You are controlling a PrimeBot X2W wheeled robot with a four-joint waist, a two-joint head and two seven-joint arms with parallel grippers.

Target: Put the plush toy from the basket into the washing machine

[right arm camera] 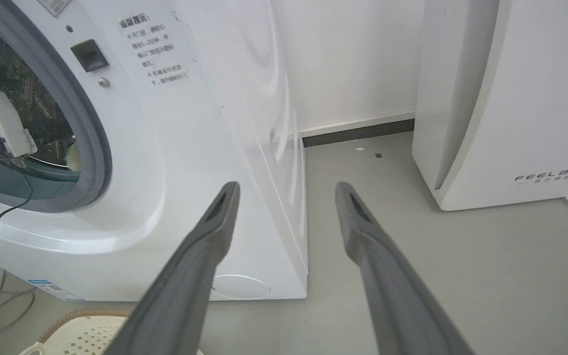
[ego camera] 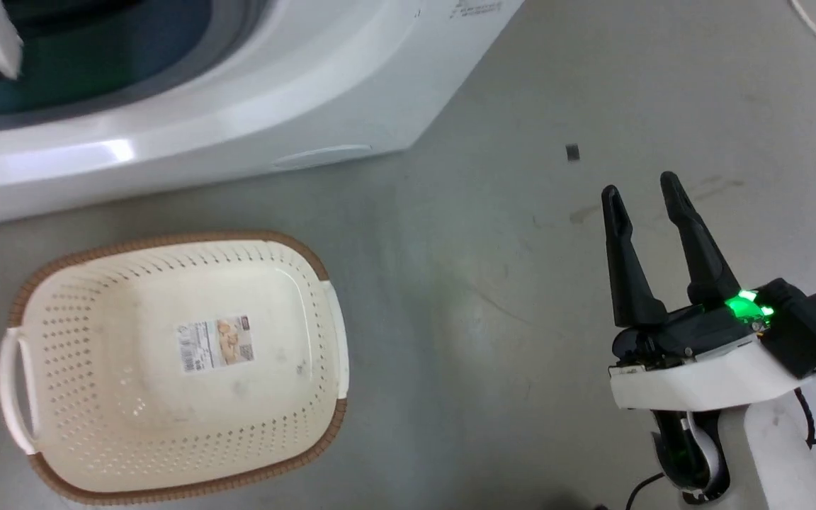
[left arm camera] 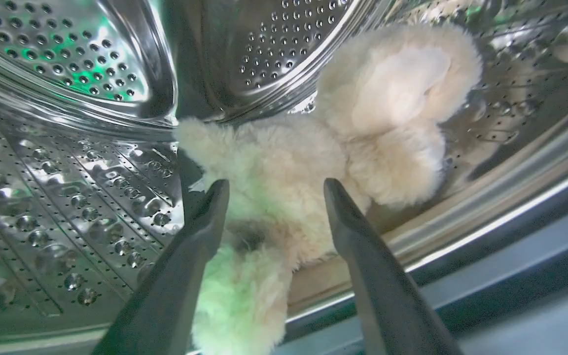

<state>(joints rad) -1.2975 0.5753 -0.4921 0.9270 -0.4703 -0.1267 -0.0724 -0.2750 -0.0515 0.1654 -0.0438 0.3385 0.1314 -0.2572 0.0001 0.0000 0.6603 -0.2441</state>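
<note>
Resting in washing machine (left arm camera: 67,197): plush toy (left arm camera: 289,162); L end effector (left arm camera: 275,185) & R end effector (ego camera: 639,185) both released

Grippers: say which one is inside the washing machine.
The left gripper, open by the plush toy in the steel drum; the right gripper is open over the floor.

Bright, even light, with glare inside the washing machine (left arm camera: 67,162) and a green tint on the plush toy (left arm camera: 313,162).
</note>
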